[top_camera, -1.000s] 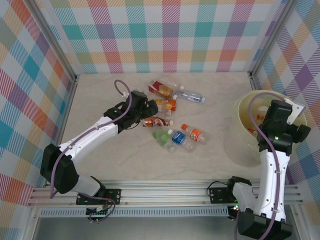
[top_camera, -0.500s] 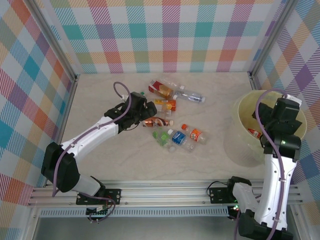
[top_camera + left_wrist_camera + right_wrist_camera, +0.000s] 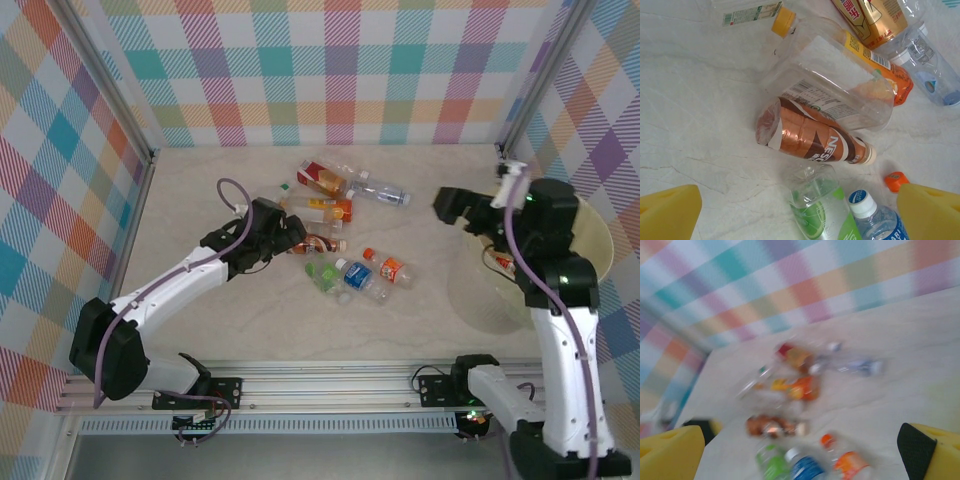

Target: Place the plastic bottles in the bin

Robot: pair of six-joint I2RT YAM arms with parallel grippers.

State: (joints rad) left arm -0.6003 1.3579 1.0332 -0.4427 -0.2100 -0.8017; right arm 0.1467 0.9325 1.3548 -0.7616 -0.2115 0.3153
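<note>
Bottles (image 3: pixel 350 272) are lying clustered on the worktop (image 3: pixel 200 190); the left hand (image 3: pixel 292 236) is hovering beside them, the right hand (image 3: pixel 450 206) beside the bin (image 3: pixel 598 240) at the right edge.

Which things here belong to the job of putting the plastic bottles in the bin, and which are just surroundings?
Belong to the job: brown-label bottle, green-label bottle, blue-label bottle, orange-capped bottle, bin, left arm's fingers, right arm's fingers.

Just surroundings: checked walls, metal rail, table.

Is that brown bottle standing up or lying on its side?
Lying on its side: the brown bottle rests full-length on the table, its cap pointing sideways.
</note>
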